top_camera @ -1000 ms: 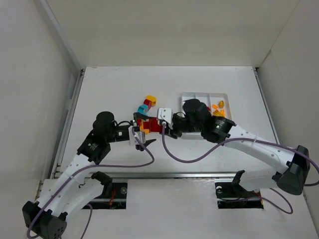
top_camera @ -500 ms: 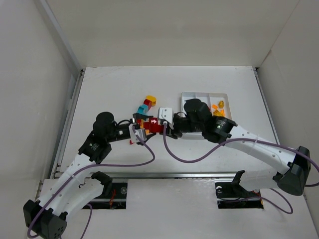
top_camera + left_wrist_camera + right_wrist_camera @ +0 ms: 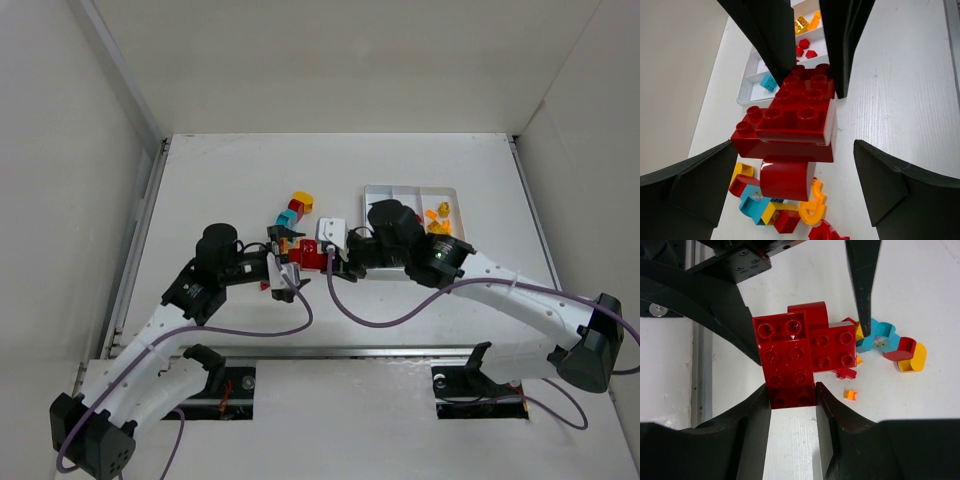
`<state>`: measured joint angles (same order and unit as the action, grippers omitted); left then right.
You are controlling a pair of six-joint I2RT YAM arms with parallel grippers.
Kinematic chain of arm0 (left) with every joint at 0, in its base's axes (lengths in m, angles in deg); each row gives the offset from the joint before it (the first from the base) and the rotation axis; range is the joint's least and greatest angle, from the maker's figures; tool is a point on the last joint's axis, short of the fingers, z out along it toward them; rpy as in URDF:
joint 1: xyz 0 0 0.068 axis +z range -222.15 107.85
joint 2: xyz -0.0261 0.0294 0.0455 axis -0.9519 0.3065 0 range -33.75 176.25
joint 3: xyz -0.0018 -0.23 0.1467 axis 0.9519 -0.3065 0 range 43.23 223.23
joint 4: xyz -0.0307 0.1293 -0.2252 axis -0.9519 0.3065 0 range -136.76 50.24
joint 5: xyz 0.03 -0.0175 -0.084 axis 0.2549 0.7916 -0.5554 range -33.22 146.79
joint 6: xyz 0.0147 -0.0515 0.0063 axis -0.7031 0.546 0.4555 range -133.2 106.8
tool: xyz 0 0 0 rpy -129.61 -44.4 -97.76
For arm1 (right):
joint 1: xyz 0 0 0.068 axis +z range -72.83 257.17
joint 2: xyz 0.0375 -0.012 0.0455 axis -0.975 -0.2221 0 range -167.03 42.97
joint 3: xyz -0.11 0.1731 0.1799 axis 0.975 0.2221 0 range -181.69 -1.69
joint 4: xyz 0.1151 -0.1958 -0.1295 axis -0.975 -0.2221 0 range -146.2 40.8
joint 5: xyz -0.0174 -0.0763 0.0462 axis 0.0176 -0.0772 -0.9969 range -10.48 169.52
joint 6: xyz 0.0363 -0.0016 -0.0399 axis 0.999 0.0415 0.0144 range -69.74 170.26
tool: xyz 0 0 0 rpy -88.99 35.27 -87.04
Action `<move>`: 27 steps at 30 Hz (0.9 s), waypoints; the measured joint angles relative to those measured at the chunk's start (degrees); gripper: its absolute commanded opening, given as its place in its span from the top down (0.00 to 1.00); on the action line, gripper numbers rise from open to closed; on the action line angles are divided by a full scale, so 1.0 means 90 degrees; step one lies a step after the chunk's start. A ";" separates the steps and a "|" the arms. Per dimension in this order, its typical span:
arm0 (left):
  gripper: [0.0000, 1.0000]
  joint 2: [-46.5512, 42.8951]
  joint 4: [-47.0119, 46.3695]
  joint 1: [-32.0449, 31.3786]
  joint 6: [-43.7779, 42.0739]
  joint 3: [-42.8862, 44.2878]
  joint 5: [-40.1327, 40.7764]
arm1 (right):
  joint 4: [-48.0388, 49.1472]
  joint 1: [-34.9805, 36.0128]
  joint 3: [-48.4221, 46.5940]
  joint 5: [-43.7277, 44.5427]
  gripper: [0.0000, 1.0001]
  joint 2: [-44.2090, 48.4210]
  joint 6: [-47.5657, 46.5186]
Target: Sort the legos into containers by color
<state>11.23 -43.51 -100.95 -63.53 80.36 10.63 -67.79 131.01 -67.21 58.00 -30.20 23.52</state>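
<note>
1. The left gripper (image 3: 794, 146) has edged toward the red block and spread wide again, gripping nothing.
2. The white plastic three-compartment tray (image 3: 746, 86) holds a teal brick (image 3: 768, 82) in the nearest compartment, red bricks (image 3: 805, 47) in the middle and orange-yellow bricks (image 3: 807, 22) in the farthest.
3. The right gripper (image 3: 792, 389) clamps one end of the stacked red studded block (image 3: 790, 357). The block sits between the grippers near the tray, studs up, with its long axis pointing at the left gripper.

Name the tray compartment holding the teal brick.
The end compartment nearest the left wrist camera: it alone holds a teal brick; the middle one holds red pieces, the far one orange pieces.
</note>
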 measured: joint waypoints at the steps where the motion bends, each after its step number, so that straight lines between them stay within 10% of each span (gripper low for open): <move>1: 0.00 0.0051 -0.0015 0.0000 -0.0002 -0.0002 0.0015 | -0.0036 0.0007 -0.0002 0.0000 1.00 0.0000 -0.0002; 9: 0.10 0.0238 -0.0170 0.0000 -0.0005 -0.0002 0.0039 | -0.0226 0.0151 -0.0085 0.0005 1.00 -0.0051 -0.0049; 20: 1.00 0.0240 -0.0206 0.0005 0.0102 0.0000 -0.0083 | -0.0272 0.0141 -0.0158 0.0070 1.00 -0.0053 -0.0078; 27: 1.00 0.0238 -0.0233 -0.0007 0.0172 0.0000 0.0005 | -0.0131 0.0197 0.0007 0.0478 1.00 0.0138 -0.0019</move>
<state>13.37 -45.61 -101.01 -61.98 80.36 10.68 -68.97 132.79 -67.14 62.31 -28.95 23.35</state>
